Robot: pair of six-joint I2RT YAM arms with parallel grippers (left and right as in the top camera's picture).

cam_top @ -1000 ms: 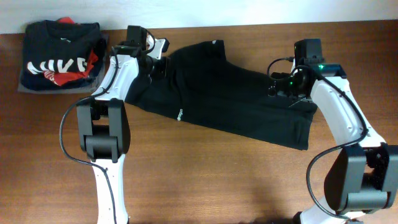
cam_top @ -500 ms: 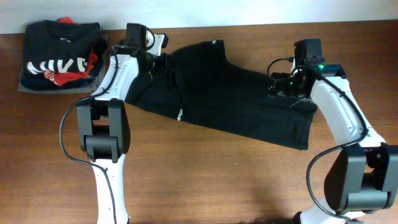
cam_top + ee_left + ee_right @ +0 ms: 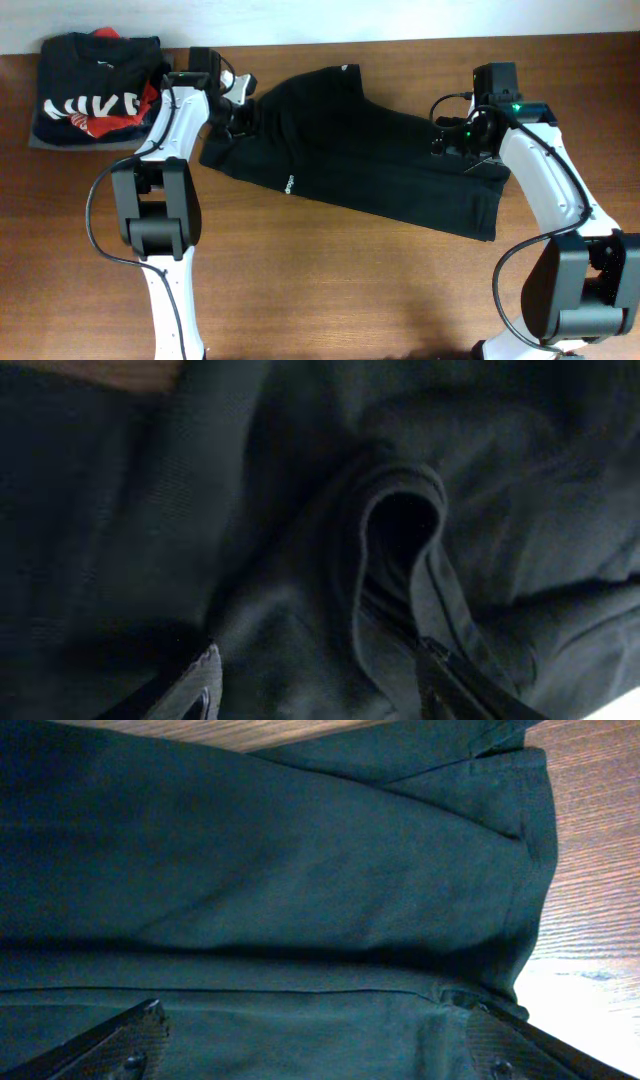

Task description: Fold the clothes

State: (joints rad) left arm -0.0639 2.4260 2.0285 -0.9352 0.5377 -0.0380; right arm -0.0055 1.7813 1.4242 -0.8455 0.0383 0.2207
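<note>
My left jaws are partly open over a rumpled loop of the clothes (image 3: 360, 150), gripping nothing. The garment is lying spread slantwise across the desk (image 3: 350, 290), with folding, I judge, barely begun. My right jaws are hanging wide above its right end.

- We are seeing the clothes (image 3: 360, 150) lying across the table's (image 3: 330, 290) middle, slanting from back left to front right.
- A folded pile (image 3: 95, 90) is sitting at the back left corner, near them.
- Our left gripper (image 3: 238, 108) is sitting at their left end, our right gripper (image 3: 458, 147) at their right.
</note>
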